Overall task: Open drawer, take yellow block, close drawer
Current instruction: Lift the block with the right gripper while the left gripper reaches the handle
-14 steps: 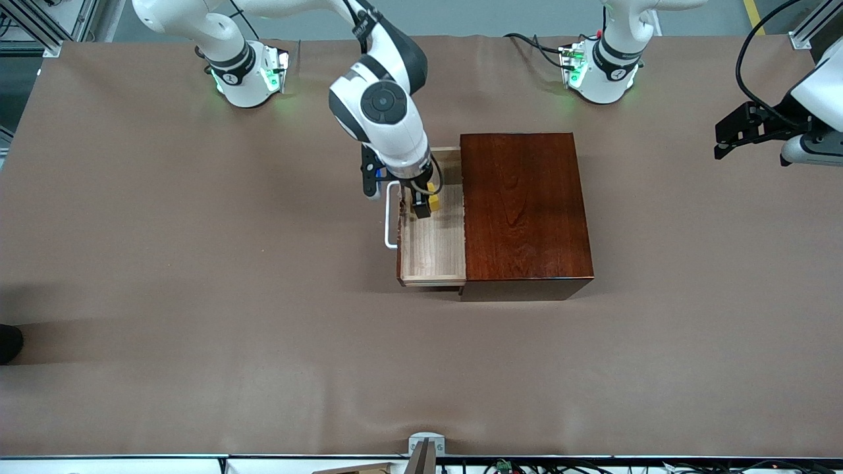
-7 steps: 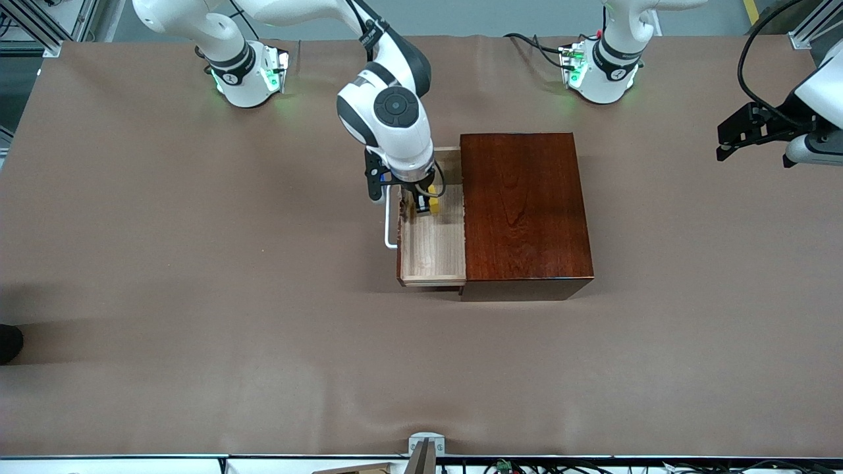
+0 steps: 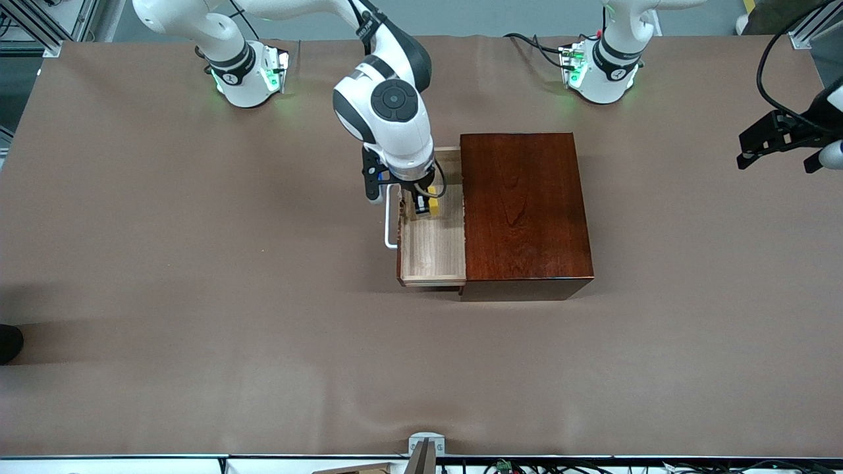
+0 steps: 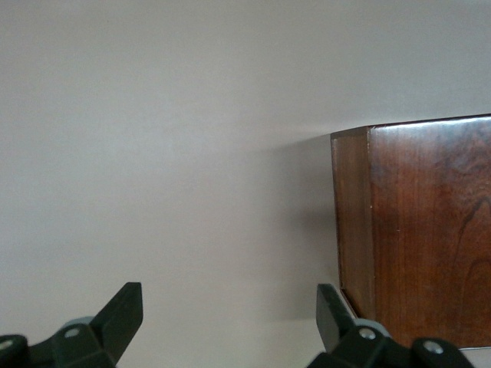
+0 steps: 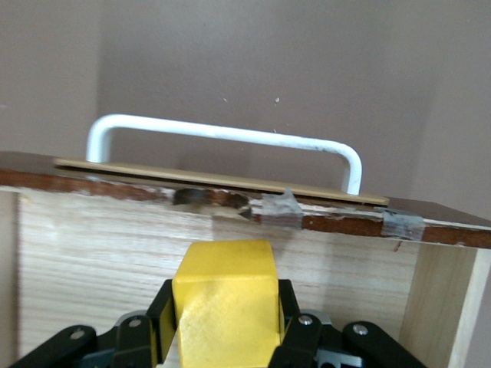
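Observation:
The drawer (image 3: 433, 253) stands pulled out of the dark reddish-brown box (image 3: 523, 210), toward the right arm's end of the table, its white loop handle (image 3: 391, 227) outermost. My right gripper (image 3: 422, 208) reaches down into the light wood tray and is shut on the yellow block (image 3: 433, 201). In the right wrist view the yellow block (image 5: 225, 295) sits between the black fingers (image 5: 162, 326), facing the drawer's front wall (image 5: 92, 238) and the handle (image 5: 222, 135). My left gripper (image 3: 777, 139) hangs open and empty, off toward the left arm's end of the table.
The left wrist view shows bare table between the left gripper (image 4: 229, 316) fingers, with a corner of the box (image 4: 426, 230) beside them. Brown table cover (image 3: 197, 296) spreads all round the box. A small metal bracket (image 3: 425, 442) sits at the table edge nearest the camera.
My right gripper has shut on the yellow block inside the drawer and the wrist has shifted slightly. The left gripper has drifted farther toward the left arm's end of the table.

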Motion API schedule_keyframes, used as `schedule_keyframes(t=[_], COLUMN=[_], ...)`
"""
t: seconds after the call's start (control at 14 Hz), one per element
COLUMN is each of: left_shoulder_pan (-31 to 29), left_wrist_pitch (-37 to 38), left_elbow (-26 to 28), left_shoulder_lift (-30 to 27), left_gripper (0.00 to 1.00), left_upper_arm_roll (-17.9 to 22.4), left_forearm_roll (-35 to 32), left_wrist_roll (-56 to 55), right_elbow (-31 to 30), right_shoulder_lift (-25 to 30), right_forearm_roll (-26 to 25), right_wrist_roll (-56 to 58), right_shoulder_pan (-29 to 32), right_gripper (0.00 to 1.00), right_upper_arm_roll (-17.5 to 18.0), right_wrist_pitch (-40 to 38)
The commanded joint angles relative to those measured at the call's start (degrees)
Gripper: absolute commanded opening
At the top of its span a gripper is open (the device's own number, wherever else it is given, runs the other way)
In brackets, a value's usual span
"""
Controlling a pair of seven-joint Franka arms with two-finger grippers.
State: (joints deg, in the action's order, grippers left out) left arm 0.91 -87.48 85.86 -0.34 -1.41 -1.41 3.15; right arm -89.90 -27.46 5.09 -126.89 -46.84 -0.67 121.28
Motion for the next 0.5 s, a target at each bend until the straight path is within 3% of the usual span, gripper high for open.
schedule_keyframes(t=[0.0,0.14,0.43], left_shoulder_pan=[-0.1,0.8,2.8], left_wrist_pitch=[0.6,0.7,0.8], left_elbow=[-0.1,-0.2,-0.9], left_shoulder_lift=[0.2,0.5,2.9], left_gripper=[1.00,1.00,1.00], left_upper_arm_roll=[-0.4,-1.3,-9.1], left_forearm_roll=[1.2,1.2,1.8], left_wrist_roll=[-0.1,-0.4,-9.5], right_elbow=[2.7,3.9,3.9], right_shoulder_lift=[1.3,2.2,5.5], right_forearm_roll=[-0.3,-0.3,1.1], right_wrist_roll=[-0.6,1.7,11.2], right_shoulder_pan=[2.4,4.3,7.2], right_gripper=[0.00,0.00,0.00], right_upper_arm_roll=[0.5,0.7,0.5], right_wrist_pitch=[-3.8,-7.4,-13.4])
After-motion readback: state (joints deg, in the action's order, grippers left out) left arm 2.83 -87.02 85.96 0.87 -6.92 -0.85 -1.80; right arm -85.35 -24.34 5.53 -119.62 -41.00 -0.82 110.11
